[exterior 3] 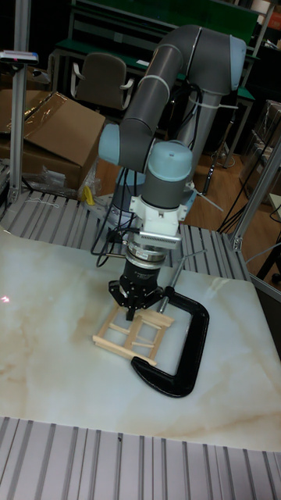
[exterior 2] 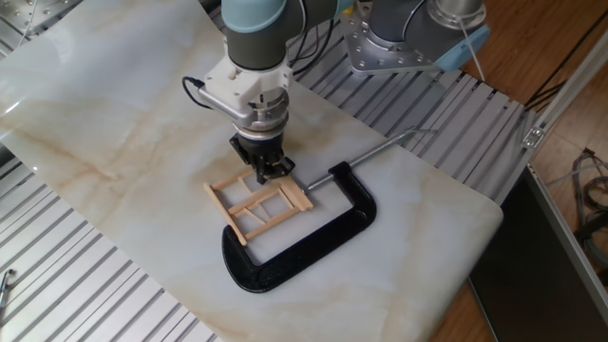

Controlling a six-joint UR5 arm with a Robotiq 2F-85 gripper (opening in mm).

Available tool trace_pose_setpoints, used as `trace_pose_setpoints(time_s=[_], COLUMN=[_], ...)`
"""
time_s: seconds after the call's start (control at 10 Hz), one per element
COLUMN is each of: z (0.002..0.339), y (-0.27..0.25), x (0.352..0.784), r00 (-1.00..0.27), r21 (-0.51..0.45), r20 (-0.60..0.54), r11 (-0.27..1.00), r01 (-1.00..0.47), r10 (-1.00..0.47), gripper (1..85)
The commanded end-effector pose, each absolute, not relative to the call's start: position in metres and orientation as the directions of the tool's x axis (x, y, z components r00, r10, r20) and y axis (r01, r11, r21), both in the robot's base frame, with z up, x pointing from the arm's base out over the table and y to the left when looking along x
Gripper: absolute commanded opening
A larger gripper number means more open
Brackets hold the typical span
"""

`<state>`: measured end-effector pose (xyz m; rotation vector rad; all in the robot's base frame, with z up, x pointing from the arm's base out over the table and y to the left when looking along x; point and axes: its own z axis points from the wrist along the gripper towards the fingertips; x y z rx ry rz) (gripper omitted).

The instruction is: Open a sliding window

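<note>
One arm, grey with pale blue joint caps, reaches down from the far side of the table (exterior 2: pixel 114 104), whose top is a pale marbled slab laid over ribbed metal. Its black pincer (exterior 2: pixel 267 169) points straight down and meets the far edge of the sliding window (exterior 2: pixel 258 210), a small frame of light wooden sticks lying flat on the slab near its middle. In the tall fixed view the pincer (exterior 3: pixel 137 308) shows its fingers (exterior 3: pixel 129 310) drawn close together about the upper rail of the sliding window (exterior 3: pixel 133 334); whether they actually clamp the rail or only press against it cannot be told. The frame's crossbars divide it into panes, and its long sides run obliquely across the slab. A large black C-clamp (exterior 2: pixel 313 237) lies flat just beside the frame, curving around its near and right sides, with one jaw tip close to the frame's right corner. The clamp's silver screw rod (exterior 2: pixel 380 145) extends away toward the ribbed metal at the slab's far right edge.
</note>
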<state>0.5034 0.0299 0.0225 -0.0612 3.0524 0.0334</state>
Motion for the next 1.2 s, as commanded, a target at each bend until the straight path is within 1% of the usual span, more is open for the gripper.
trace_pose_setpoints(time_s=[0.0,0.2,0.4,0.6,0.8,0.9,1.1], z=[0.046,0.064,0.083,0.088,0.094,0.100,0.105], y=[0.025,0.008,-0.012,-0.019,-0.032,-0.033,-0.029], x=[0.516,0.524,0.538,0.547,0.554,0.557,0.557], r00=[-0.997,-0.997,-0.994,-0.991,-0.991,-0.990,-0.983], r21=[0.007,-0.028,-0.051,-0.046,-0.041,-0.021,-0.002], r20=[-0.076,-0.068,-0.101,-0.131,-0.132,-0.141,-0.151], r11=[1.000,0.999,0.998,0.999,0.999,1.000,0.995], r01=[-0.027,-0.024,-0.025,-0.008,0.018,0.021,0.102], r10=[-0.027,-0.026,-0.030,-0.014,0.012,0.018,0.101], gripper=[0.7,0.7,0.7,0.7,0.7,0.7,0.7])
